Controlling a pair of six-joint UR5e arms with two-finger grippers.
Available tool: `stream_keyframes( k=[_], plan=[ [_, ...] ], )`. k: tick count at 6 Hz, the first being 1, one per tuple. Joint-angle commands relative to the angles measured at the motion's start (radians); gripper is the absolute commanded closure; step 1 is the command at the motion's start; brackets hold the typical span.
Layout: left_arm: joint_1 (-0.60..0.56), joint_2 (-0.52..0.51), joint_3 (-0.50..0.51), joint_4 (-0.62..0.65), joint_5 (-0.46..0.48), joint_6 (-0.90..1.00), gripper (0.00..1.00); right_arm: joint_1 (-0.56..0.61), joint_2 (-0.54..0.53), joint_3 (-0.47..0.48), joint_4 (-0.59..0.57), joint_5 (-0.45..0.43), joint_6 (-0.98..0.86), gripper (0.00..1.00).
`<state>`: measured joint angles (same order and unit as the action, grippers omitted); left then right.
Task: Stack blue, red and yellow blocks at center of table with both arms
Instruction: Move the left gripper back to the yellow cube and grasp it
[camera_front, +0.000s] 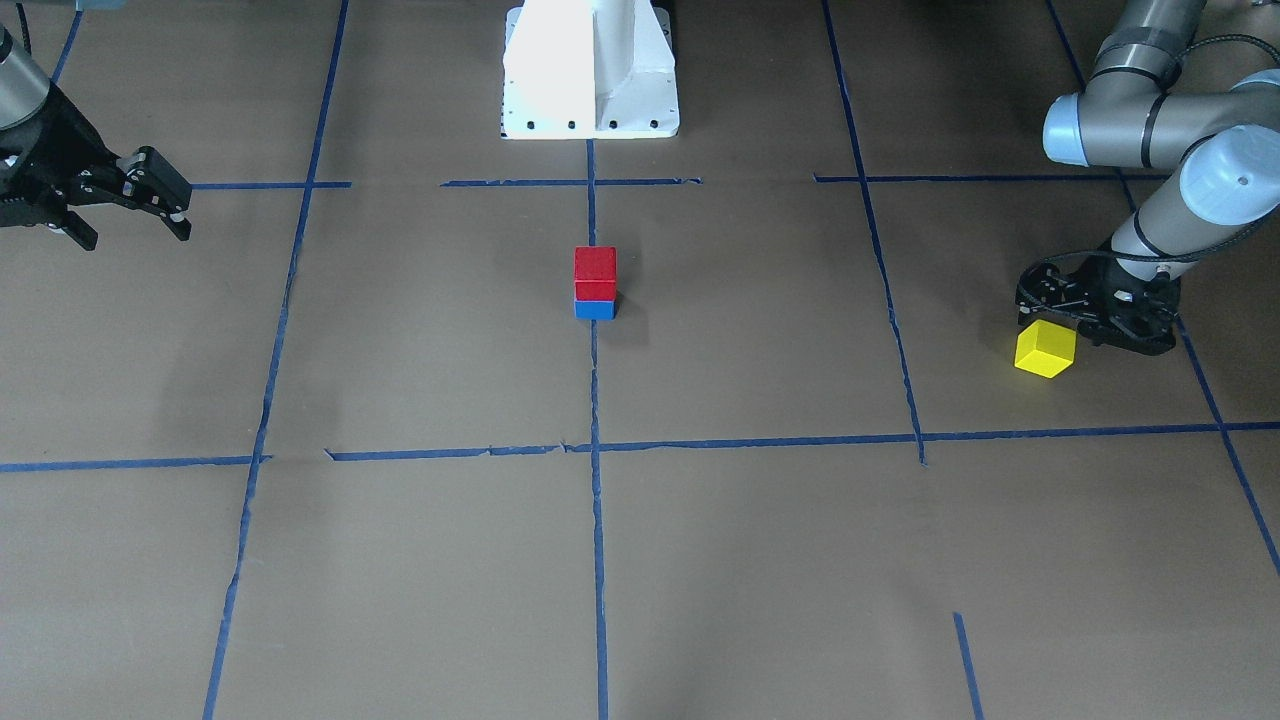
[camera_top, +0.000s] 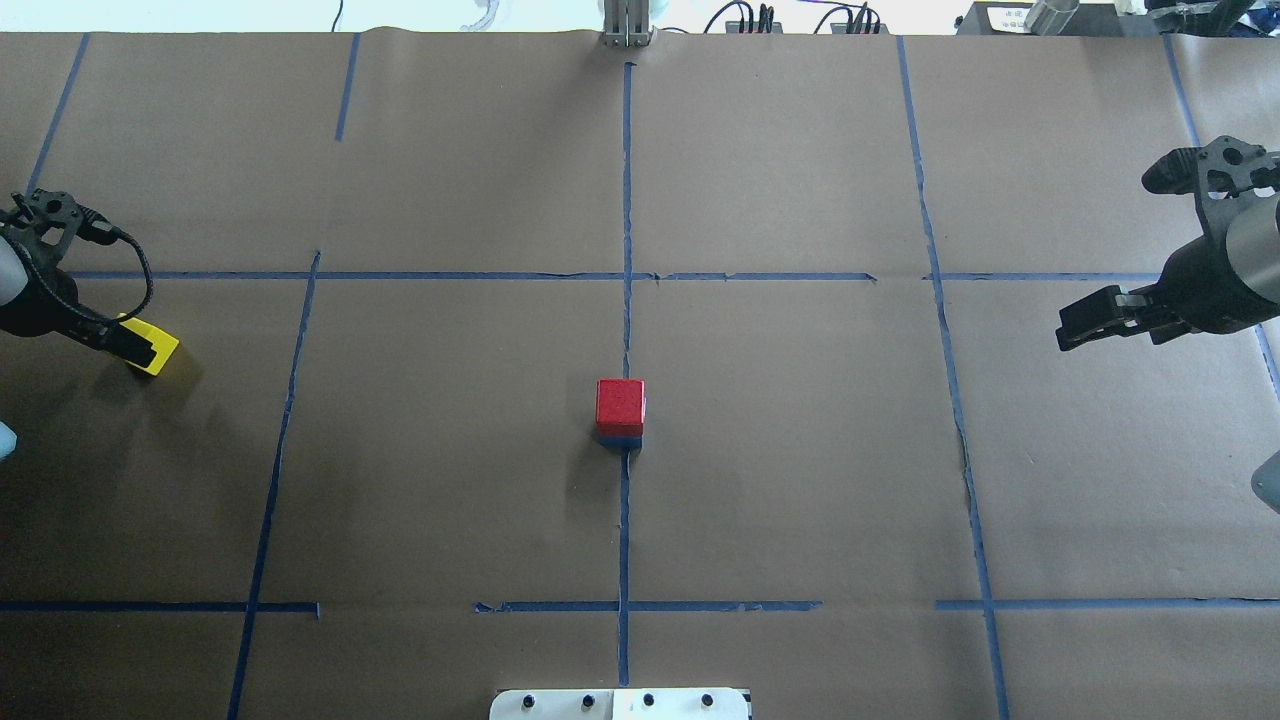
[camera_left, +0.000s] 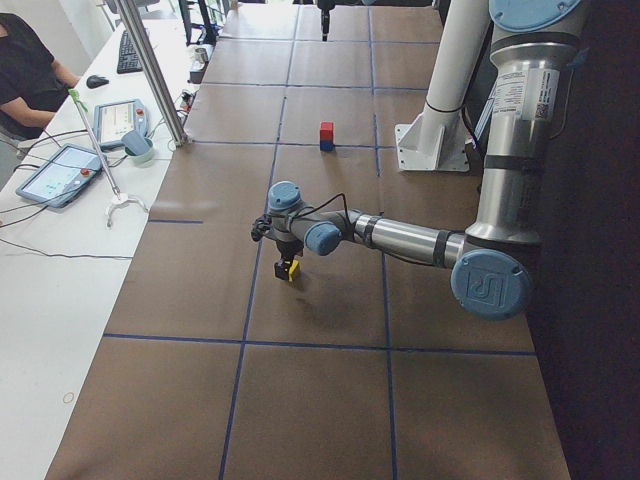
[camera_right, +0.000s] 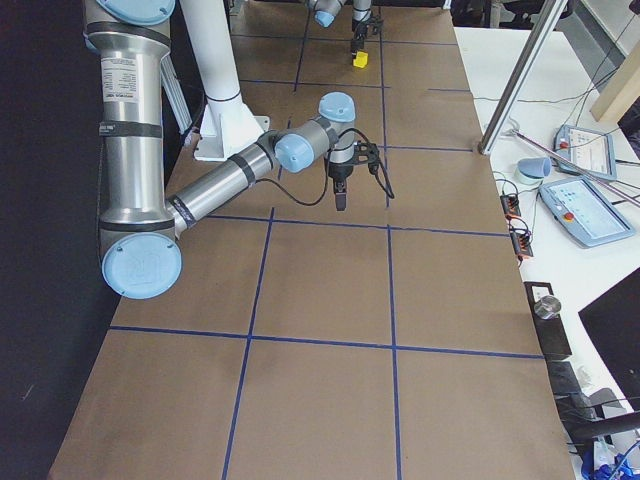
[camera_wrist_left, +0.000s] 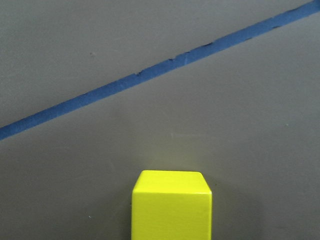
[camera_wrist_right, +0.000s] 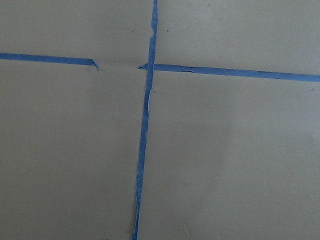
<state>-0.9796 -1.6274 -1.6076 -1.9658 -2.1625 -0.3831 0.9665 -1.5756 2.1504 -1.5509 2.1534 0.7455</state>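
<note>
We found the yellow block (camera_front: 1045, 348) at the tips of our left gripper (camera_front: 1048, 312), grasp unclear to us; the right gripper (camera_front: 140, 236), spread wide, hung well apart.

I see the table (camera_top: 800, 480) covered in brown paper, divided by blue tape lines (camera_top: 625, 200) into rectangles. Beside it runs a white bench (camera_left: 40, 290) carrying tablets (camera_left: 58, 172) and a keyboard (camera_left: 130, 52); shadows are soft.

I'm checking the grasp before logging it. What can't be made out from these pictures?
Whether the yellow block is grasped between the left gripper's fingers: overhead, the gripper covers part of it; the wrist view shows no fingers.
The blue block: overhead, the red block covers all but a sliver.
</note>
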Motion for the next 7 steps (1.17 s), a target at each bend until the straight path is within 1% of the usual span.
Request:
stream_keyframes(
  k=[1, 2, 3, 4, 5, 6, 7],
  plan=[
    [0.001, -0.026, 0.035, -0.001, 0.000, 0.001, 0.00, 0.000, 0.000, -0.001, 0.000, 0.000, 0.000, 0.00],
    [0.002, -0.051, 0.057, -0.001, 0.000, 0.001, 0.00, 0.000, 0.000, 0.000, 0.000, 0.000, 0.000, 0.00],
    [0.002, -0.066, 0.063, 0.001, 0.000, 0.009, 0.04, 0.000, 0.002, 0.000, 0.000, 0.000, 0.000, 0.00],
    [0.002, -0.069, 0.075, -0.001, 0.000, 0.012, 0.17, 0.000, 0.003, 0.000, 0.000, 0.000, 0.000, 0.00],
    [0.001, -0.069, 0.069, -0.001, 0.000, 0.007, 0.61, -0.002, 0.003, -0.001, 0.000, 0.000, 0.000, 0.00],
    [0.001, -0.068, 0.068, -0.001, 0.000, -0.002, 0.94, -0.002, 0.006, -0.001, 0.000, 0.000, 0.000, 0.00],
    [0.001, -0.072, 0.054, 0.007, -0.002, -0.008, 1.00, -0.002, 0.009, -0.003, 0.000, 0.000, 0.000, 0.00]
  ],
)
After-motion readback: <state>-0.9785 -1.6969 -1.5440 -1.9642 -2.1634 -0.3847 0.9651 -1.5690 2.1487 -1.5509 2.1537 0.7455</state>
